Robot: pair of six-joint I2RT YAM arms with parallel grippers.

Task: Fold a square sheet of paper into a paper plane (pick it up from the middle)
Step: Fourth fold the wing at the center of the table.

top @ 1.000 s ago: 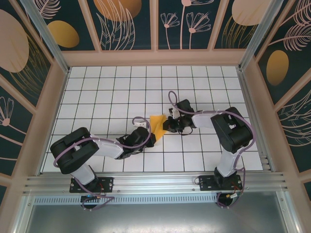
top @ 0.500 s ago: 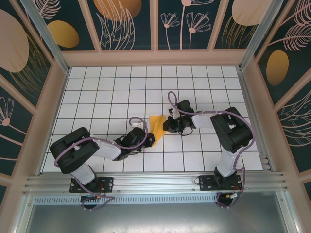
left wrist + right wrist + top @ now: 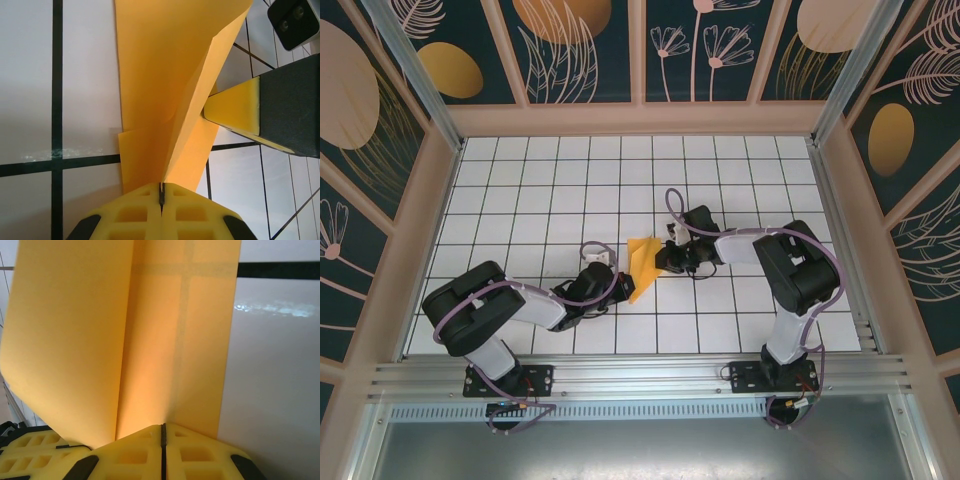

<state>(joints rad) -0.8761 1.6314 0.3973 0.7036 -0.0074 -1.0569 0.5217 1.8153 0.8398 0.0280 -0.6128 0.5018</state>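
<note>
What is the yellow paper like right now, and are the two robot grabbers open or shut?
paper: partly folded, with creases, pinched from two sides, not yet a plane.
left gripper: jaws shut on the paper.
right gripper: jaws shut on the paper.

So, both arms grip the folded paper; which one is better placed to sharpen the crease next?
Probably left: the left fingers are shut on the paper at its narrow end, where the crease starts, so they could slide along it while the right fingers hold the other side.
</note>
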